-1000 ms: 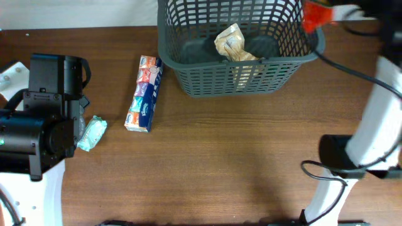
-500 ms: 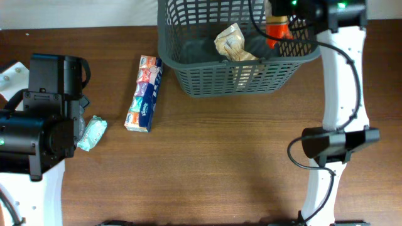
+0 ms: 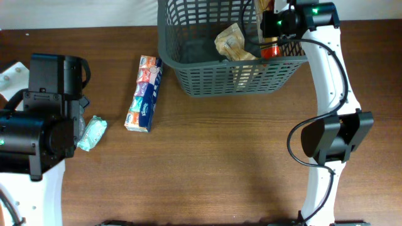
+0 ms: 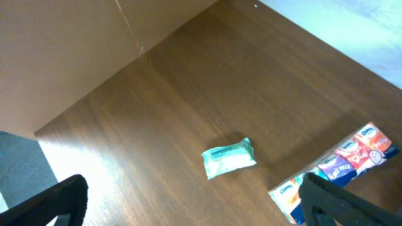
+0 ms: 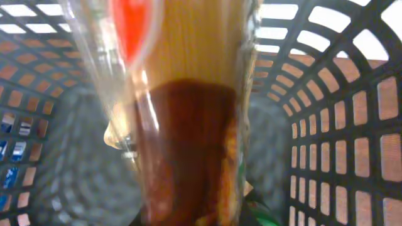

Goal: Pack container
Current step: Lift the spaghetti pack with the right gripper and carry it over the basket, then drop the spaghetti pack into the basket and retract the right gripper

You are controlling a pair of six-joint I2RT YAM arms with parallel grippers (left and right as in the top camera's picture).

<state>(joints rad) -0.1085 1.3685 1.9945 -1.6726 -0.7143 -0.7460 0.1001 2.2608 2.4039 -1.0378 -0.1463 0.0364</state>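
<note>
The container, a dark grey lattice basket, stands at the table's far edge, and its slotted walls fill the right wrist view. Inside lies a crumpled tan bag. My right gripper hangs over the basket's right end, shut on a clear packet with a red and brown label, also seen as an orange-red item from above. My left gripper stands open above the table at the left, nothing between its fingers.
A small green wipes pack lies beside the left arm, also visible below the left wrist. A long multipack of tissues lies left of the basket. The right arm's base stands at right.
My right arm has swung left from outside the basket's right rim to over its interior, carrying the packet down with it. The left arm has not moved.
</note>
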